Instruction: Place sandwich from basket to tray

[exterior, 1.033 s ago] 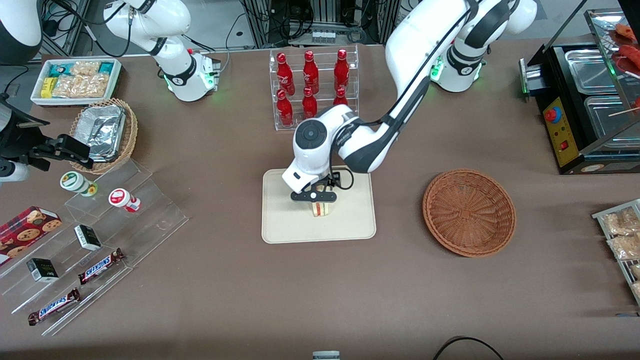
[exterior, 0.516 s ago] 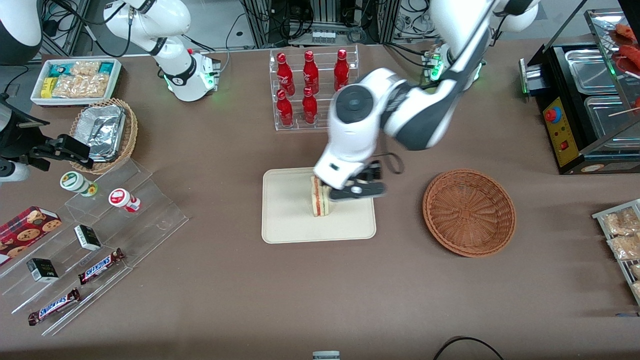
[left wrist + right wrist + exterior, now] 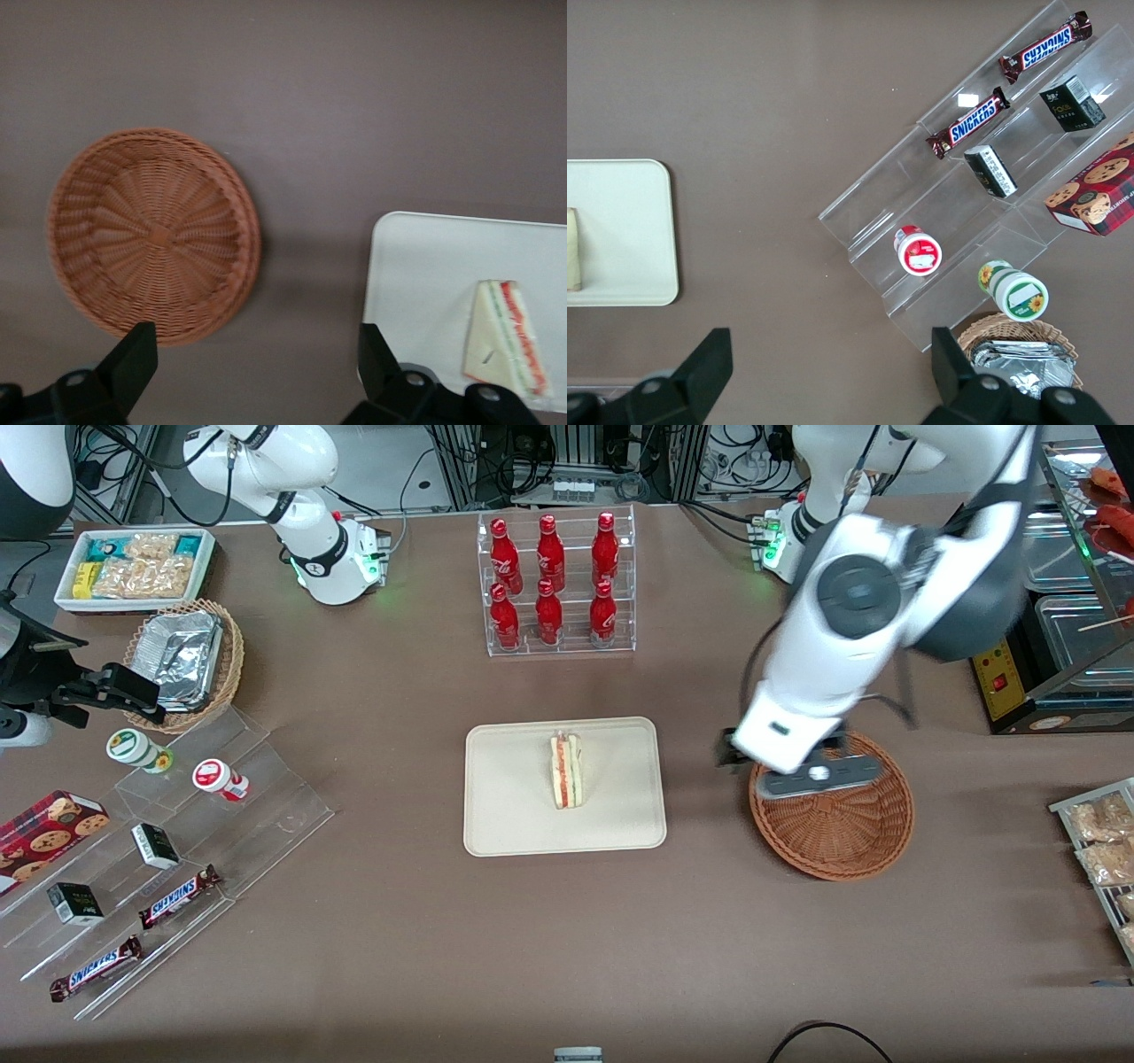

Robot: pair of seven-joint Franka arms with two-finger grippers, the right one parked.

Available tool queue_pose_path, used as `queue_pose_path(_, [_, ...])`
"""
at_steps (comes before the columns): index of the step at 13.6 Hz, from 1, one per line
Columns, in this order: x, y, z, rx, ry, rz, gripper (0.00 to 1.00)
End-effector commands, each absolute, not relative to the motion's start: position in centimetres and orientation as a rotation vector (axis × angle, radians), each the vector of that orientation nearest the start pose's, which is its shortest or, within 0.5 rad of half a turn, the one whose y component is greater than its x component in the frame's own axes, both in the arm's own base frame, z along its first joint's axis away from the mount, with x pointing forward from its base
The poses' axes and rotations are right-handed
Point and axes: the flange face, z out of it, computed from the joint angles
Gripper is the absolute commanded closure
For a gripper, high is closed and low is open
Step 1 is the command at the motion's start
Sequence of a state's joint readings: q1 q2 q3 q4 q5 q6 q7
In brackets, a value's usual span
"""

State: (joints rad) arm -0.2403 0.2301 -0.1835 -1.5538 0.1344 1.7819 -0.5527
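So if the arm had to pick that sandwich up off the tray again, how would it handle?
The sandwich would probably squash easily: it is pale soft bread with thin filling layers. It stands narrow on the tray, so a sideways nudge may tip it. Being so small, it looks light. The gripper hovers open over the basket, clear of it.

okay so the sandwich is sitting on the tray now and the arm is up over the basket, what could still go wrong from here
Little, probably. The sandwich stands on a narrow edge near the middle of the tray, so a bump to the table might tip it over. The gripper, open and empty, hangs above the basket; if it dropped low on its way off, it might clip the rim and shove the light basket.
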Motion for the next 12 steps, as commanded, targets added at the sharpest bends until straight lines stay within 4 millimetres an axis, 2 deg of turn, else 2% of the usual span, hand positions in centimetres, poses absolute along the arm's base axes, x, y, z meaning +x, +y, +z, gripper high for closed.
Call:
queue_pose_path(1, [56.7,-19.1,54.2,-3.058,-0.078,-0.04,0.0])
queue_pose_path(2, [56.5,-17.4,55.1,-3.085,-0.067,-0.031,0.0])
queue_pose_path(5, [55.0,-15.0,56.7,-3.088,-0.052,-0.031,0.0])
queue_pose_path(8, [53.5,-11.5,57.6,-3.091,-0.005,-0.031,0.0])
queue_pose_path(12, [53.3,-7.4,58.7,-3.12,-0.006,-0.008,0.0])
